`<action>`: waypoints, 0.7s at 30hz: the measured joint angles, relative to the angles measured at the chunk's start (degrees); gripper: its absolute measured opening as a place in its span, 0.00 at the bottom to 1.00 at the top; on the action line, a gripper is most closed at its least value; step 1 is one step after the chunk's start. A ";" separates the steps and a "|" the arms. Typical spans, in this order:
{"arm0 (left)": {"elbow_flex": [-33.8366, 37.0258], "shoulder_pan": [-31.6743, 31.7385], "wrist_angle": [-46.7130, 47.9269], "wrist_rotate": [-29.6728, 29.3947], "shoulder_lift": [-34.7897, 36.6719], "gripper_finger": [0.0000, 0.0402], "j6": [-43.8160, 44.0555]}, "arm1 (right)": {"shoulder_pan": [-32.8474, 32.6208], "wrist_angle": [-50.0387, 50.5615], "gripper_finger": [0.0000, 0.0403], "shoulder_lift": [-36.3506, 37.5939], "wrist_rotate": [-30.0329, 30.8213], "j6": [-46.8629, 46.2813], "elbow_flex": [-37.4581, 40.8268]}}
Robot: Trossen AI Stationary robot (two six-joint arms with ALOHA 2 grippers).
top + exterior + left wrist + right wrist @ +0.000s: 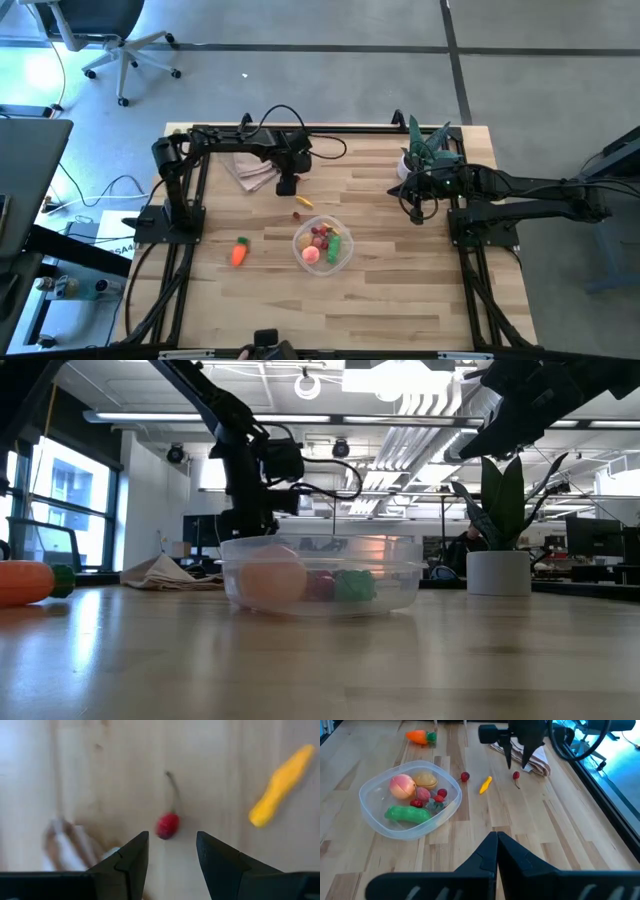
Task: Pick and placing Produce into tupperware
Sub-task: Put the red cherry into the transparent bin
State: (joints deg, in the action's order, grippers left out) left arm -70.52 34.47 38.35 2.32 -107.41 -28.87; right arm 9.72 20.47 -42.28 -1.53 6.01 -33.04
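The clear round tupperware sits mid-table, holding a peach, a tan potato, a green pepper and small red pieces. Loose on the wood lie a red cherry with a stem, a yellow piece, a red fruit and an orange carrot. My left gripper is open and points down over the cherry, clear of it. My right gripper is shut, raised at the right.
A crumpled beige napkin lies just beyond the left gripper. A green spiky plant in a white pot stands at the far right, beside the right arm. Bare wood stretches along the near side of the table.
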 joint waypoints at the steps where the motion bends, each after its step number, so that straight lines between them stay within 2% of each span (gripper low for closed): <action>1: -0.10 0.03 -1.15 -0.03 -0.31 0.39 0.05 | 0.00 0.02 0.00 0.00 -0.01 -0.01 0.00; 21: -0.10 0.40 -2.95 0.52 -2.91 0.39 0.01 | -0.01 0.24 0.00 -0.02 -0.01 0.00 0.00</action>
State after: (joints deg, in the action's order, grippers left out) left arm -70.62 34.87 35.40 2.84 -110.31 -28.86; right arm 9.70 20.71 -42.30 -1.54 6.01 -33.04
